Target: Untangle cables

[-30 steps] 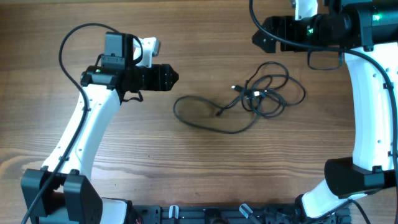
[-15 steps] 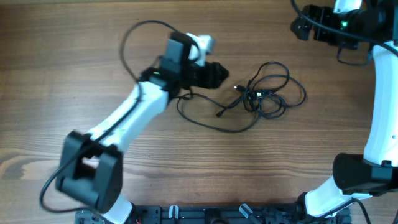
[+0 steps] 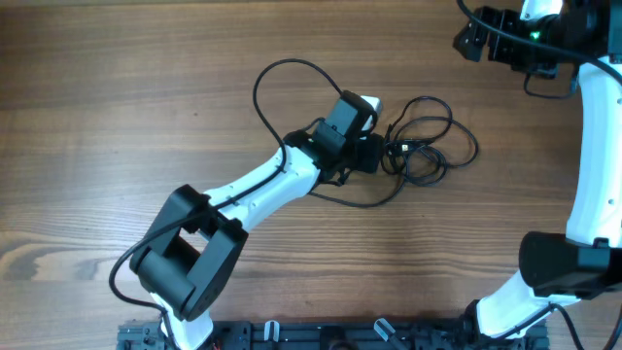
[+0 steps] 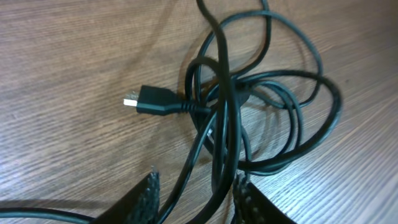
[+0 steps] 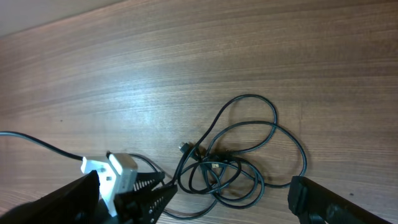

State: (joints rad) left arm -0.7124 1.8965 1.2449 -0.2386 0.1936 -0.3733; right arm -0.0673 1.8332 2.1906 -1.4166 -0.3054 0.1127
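The cables [image 3: 428, 146] lie as a knotted bundle of thin black loops right of the table's middle, with one long strand [image 3: 364, 202] trailing left under the left arm. My left gripper [image 3: 374, 153] is down at the bundle's left edge. In the left wrist view it [image 4: 196, 199] is open, and two strands [image 4: 224, 124] run between its fingers; the right finger touches one. A plug [image 4: 152, 101] with a metal tip points left. My right gripper [image 3: 476, 44] hangs wide open at the back right, high above the cables [image 5: 239, 158].
The left arm's own black wire [image 3: 282, 73] arches over the table left of the bundle. Bare wooden tabletop [image 3: 117, 117] surrounds the cables. A black rail [image 3: 321, 335] runs along the front edge.
The left arm has swung right from the table's left side to the bundle, and its jaws have narrowed around two strands. The right gripper drew back toward the far right corner.
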